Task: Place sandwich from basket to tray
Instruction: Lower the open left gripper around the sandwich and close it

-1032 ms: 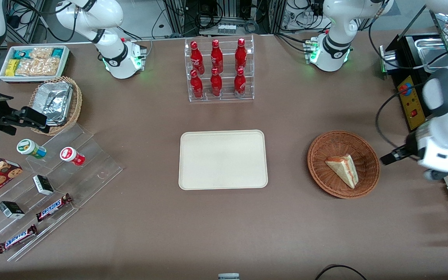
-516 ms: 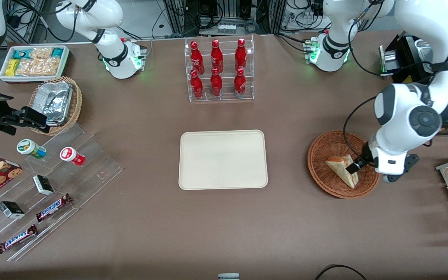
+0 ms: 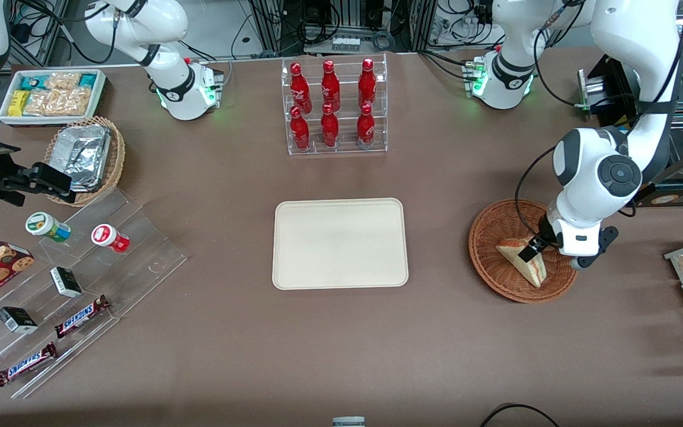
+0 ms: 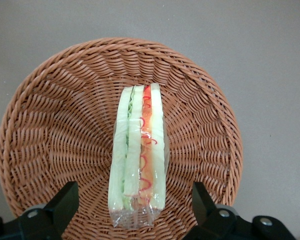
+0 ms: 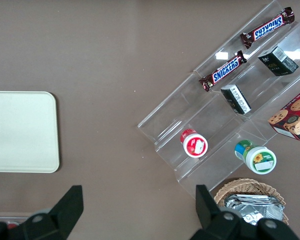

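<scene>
**Left arm swung in over the basket**

Since a second ago my left arm has come in from the working arm's end of the table and now sits above the basket (image 3: 523, 250). My tool (image 3: 529, 249) hangs over the sandwich (image 3: 523, 259), fingers (image 4: 65, 200) spread wide, one on each side of the wedge and not touching it. On the wrist camera the sandwich (image 4: 138, 156) lies in the middle of the basket (image 4: 50, 150) with its layered filling edge facing up. Toward the parked arm's end, well apart, lies the tray (image 3: 340, 243), with nothing on it.
</scene>
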You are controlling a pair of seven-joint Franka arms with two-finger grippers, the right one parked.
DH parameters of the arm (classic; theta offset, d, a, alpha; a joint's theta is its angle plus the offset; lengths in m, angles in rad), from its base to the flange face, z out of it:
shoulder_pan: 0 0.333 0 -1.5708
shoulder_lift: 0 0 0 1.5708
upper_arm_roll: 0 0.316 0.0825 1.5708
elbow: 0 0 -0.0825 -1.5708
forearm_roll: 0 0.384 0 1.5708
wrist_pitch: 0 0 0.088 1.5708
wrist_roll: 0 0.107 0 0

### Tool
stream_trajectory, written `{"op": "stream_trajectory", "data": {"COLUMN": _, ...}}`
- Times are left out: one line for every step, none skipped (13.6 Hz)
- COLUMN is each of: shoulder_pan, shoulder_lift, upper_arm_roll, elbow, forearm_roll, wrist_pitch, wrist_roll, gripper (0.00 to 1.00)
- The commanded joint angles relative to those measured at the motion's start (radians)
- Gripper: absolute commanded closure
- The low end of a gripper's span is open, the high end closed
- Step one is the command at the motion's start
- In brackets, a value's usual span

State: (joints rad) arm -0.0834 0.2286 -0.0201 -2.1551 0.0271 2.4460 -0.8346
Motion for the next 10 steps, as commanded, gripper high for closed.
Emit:
{"op": "stream_trajectory", "data": {"shoulder_pan": -0.012, "shoulder_lift": 0.0, "upper_arm_roll": 0.006, "elbow": -0.04, "forearm_roll": 0.016, "wrist_pitch": 0.053, "wrist_roll": -0.027, "gripper": 0.01}}
{"op": "stream_trajectory", "data": {"shoulder_pan": -0.016, "shoulder_lift": 0.006, "upper_arm_roll": 0.006, "elbow": -0.04, "forearm_roll": 0.017, "wrist_pitch": 0.062, "wrist_roll": -0.026, "gripper": 0.02}}
{"op": "stream_trajectory", "data": {"shoulder_pan": -0.016, "shoulder_lift": 0.012, "upper_arm_roll": 0.006, "elbow": -0.04, "forearm_roll": 0.017, "wrist_pitch": 0.064, "wrist_roll": -0.023, "gripper": 0.06}}
{"op": "stream_trajectory", "data": {"shoulder_pan": -0.018, "shoulder_lift": 0.021, "upper_arm_roll": 0.006, "elbow": -0.04, "forearm_roll": 0.019, "wrist_pitch": 0.064, "wrist_roll": -0.023, "gripper": 0.18}}
{"op": "stream_trajectory", "data": {"shoulder_pan": -0.018, "shoulder_lift": 0.023, "upper_arm_roll": 0.006, "elbow": -0.037, "forearm_roll": 0.019, "wrist_pitch": 0.064, "wrist_roll": -0.023, "gripper": 0.46}}
{"op": "stream_trajectory", "data": {"shoulder_pan": -0.018, "shoulder_lift": 0.023, "upper_arm_roll": 0.006, "elbow": -0.034, "forearm_roll": 0.017, "wrist_pitch": 0.062, "wrist_roll": -0.023, "gripper": 0.8}}
{"op": "stream_trajectory", "data": {"shoulder_pan": -0.018, "shoulder_lift": 0.021, "upper_arm_roll": 0.006, "elbow": -0.031, "forearm_roll": 0.019, "wrist_pitch": 0.062, "wrist_roll": -0.02, "gripper": 0.98}}
{"op": "stream_trajectory", "data": {"shoulder_pan": -0.018, "shoulder_lift": 0.021, "upper_arm_roll": 0.006, "elbow": -0.031, "forearm_roll": 0.019, "wrist_pitch": 0.062, "wrist_roll": -0.017, "gripper": 1.0}}
{"op": "stream_trajectory", "data": {"shoulder_pan": -0.018, "shoulder_lift": 0.02, "upper_arm_roll": 0.006, "elbow": -0.023, "forearm_roll": 0.02, "wrist_pitch": 0.056, "wrist_roll": -0.012, "gripper": 1.0}}
{"op": "stream_trajectory", "data": {"shoulder_pan": -0.018, "shoulder_lift": 0.015, "upper_arm_roll": 0.006, "elbow": -0.013, "forearm_roll": 0.031, "wrist_pitch": 0.047, "wrist_roll": -0.011, "gripper": 1.0}}
